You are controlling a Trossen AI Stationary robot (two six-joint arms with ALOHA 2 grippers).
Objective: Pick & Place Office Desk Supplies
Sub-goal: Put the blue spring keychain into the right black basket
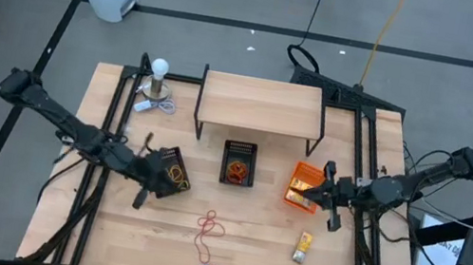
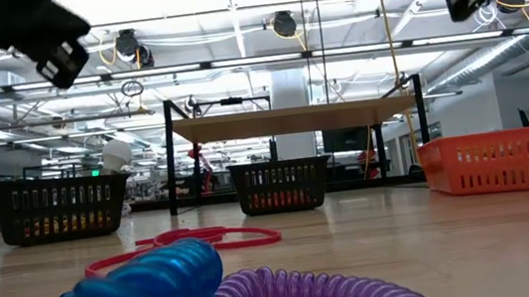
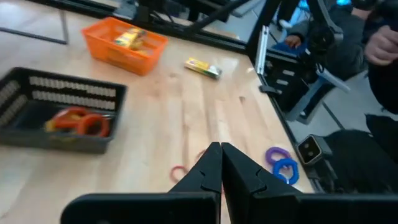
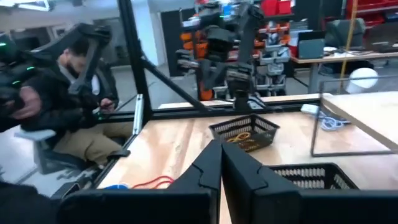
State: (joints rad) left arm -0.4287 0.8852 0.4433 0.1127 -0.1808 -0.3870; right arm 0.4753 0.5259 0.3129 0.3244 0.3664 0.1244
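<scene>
Both arms are hovering with fingers pinched together and empty, left gripper over the left black mesh bin, right gripper beside the orange bin, so next it is needing to spread wide before dropping squarely onto the red rubber bands at lower centre.

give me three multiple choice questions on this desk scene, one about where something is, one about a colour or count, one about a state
1. Where does the yellow packet on the bare table lie?
A. under the wooden shelf
B. near the front right, in front of the orange bin
C. inside the middle black bin

2. How many mesh bins stand on the table?
A. two
B. three
C. five

3. How are the left gripper's fingers?
A. wide open
B. shut on a packet
C. shut, holding nothing

Answers:
1 B, the high view shows it on bare wood in front of the orange bin.
2 B, two black bins and one orange.
3 C, the left wrist view shows the tips meeting with nothing between them.
</scene>
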